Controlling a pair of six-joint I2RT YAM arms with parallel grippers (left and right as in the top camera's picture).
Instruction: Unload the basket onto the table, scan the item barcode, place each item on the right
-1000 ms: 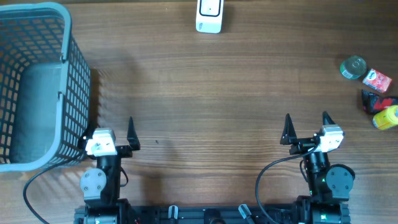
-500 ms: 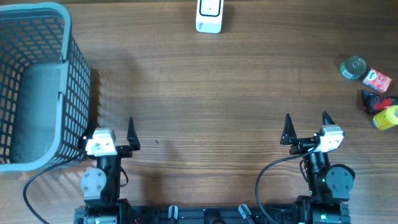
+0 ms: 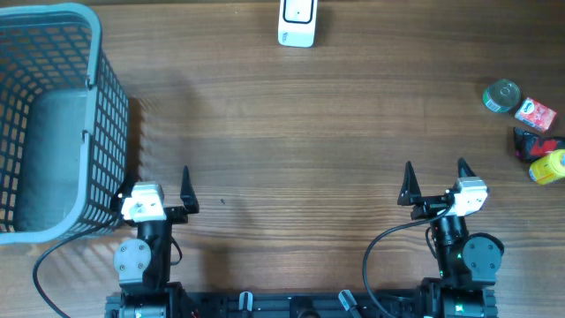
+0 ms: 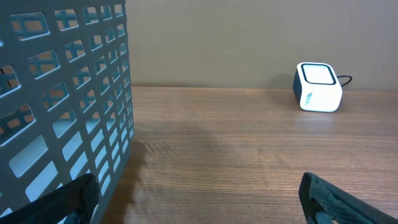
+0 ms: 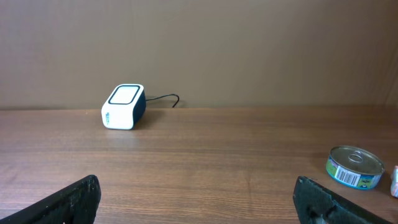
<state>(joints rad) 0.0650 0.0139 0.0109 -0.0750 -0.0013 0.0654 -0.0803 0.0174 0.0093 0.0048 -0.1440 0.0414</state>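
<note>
The white barcode scanner [image 3: 297,22] stands at the table's far edge in the middle; it also shows in the left wrist view [image 4: 318,86] and the right wrist view [image 5: 123,106]. Candidate items lie in a cluster at the far right: a green tin can [image 3: 501,95] [image 5: 354,167], a red packet [image 3: 536,114], a black and red pack [image 3: 534,141] and a yellow item [image 3: 548,167]. My left gripper [image 3: 159,184] [image 4: 196,199] and right gripper [image 3: 434,172] [image 5: 196,199] rest near the front edge, both open with only bare wood between the fingers.
A large blue-grey mesh basket [image 3: 93,53] fills the left side, its wall [image 4: 62,93] right beside my left gripper's outer finger. A thin cable runs from behind the scanner. Brown wooden tabletop lies between the grippers and the scanner.
</note>
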